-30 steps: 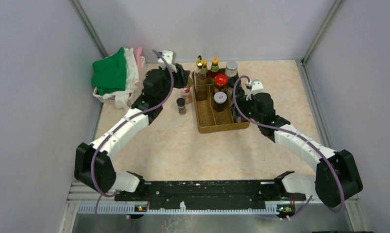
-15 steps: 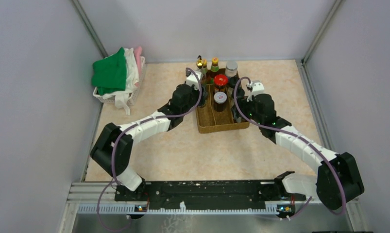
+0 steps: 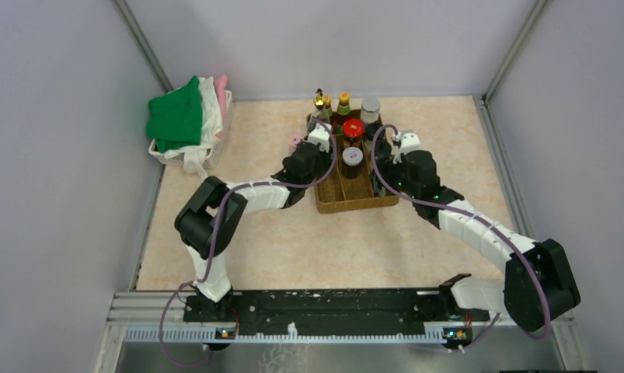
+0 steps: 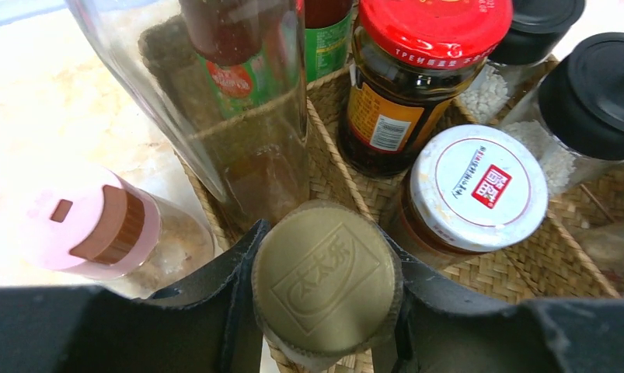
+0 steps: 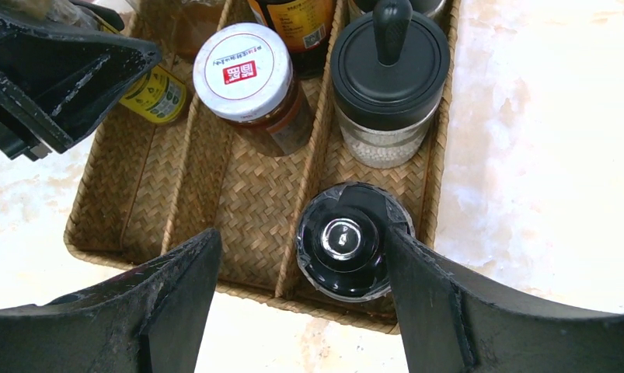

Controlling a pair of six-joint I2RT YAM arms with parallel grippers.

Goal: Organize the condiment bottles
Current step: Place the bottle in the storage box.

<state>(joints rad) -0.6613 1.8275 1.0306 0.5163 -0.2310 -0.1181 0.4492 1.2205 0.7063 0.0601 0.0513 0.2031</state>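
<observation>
Crowding is the main hazard at this moment. The left end effector (image 4: 324,268) is clenched on a gold-capped bottle (image 4: 326,284), holding it over the left lane of the woven tray (image 5: 106,194), which sits toward 12 o'clock on the tabletop (image 3: 277,241). Whether the bottle's base already rests on the weave cannot be told. At 12 o'clock from that cap, very close, stands the tall clear bottle (image 4: 215,101). It looks top-heavy, so a small push forward would likely tip it into the red-lidded jar (image 4: 417,70) or over the tray's far rim. At 3 o'clock sits the white-lidded jar (image 4: 477,186), so when the fingers spread, the right one may shove it. At 9 o'clock, outside the tray on the tabletop, stands a pink-capped bottle (image 4: 91,225). The left finger opening or swinging away could knock it over. The right end effector (image 5: 301,237) is released, fingers wide apart on either side of a black-capped jar (image 5: 343,241) in the right lane's near end. That jar stands hard against the right finger, so a crooked lift could drag it, or the finger could snag the tray's wall at 3 o'clock and shift everything inside.
</observation>
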